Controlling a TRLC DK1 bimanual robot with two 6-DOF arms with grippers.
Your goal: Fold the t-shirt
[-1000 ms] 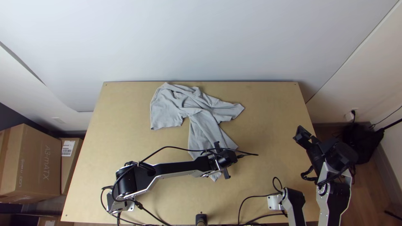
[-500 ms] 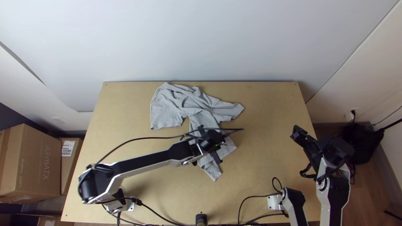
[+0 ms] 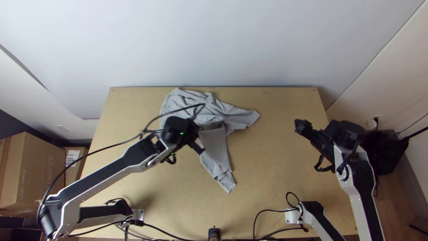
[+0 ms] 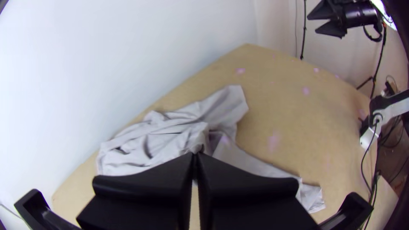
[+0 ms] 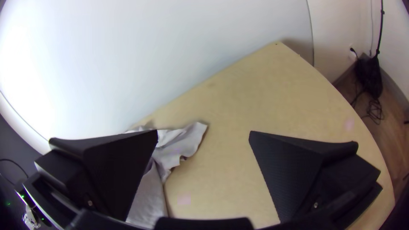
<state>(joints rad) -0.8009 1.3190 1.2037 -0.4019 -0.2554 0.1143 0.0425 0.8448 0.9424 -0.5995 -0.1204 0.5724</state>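
Note:
The grey t-shirt lies bunched and wrinkled toward the table's far side, a narrower part trailing to the near side. Over its middle is my left gripper. In the left wrist view, the left gripper is shut on a pinched bit of the t-shirt, which rises to its fingertips. My right gripper hangs right of the t-shirt, apart from it. The right wrist view has the right gripper open, with nothing between its fingers and the t-shirt partly behind one finger.
Bare wood of the table lies right of the cloth, with more at its left. Cables loop by the right arm's base. A small black post stands at the near edge. Boxes are beyond the left side.
My left gripper has moved left and toward the far side. The t-shirt's near right part has come over to the left with it. The right gripper has shifted slightly left and toward the far side.

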